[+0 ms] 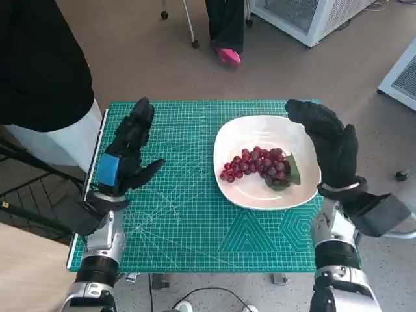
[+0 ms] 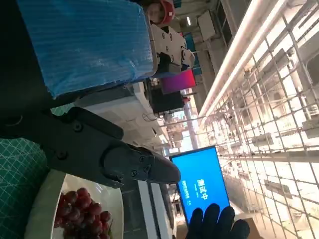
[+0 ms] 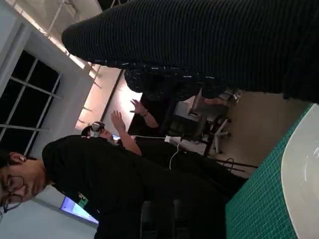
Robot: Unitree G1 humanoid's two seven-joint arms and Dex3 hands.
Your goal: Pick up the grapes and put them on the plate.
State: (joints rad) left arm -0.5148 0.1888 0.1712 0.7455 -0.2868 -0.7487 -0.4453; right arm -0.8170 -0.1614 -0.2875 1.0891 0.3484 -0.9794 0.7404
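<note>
Red grapes [image 1: 259,167] laid on the white plate [image 1: 242,133] upon the green cutting mat [image 1: 188,221], left hand [image 1: 127,156] and right hand [image 1: 330,144] raised, fingers spread, nothing held.

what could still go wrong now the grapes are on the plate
The right robot hand hovers over the plate's far right rim, so pulling back low could clip the rim and shove the plate. The grapes lie loose near the middle, so a jolt might roll them. The left robot hand is well clear.
</note>
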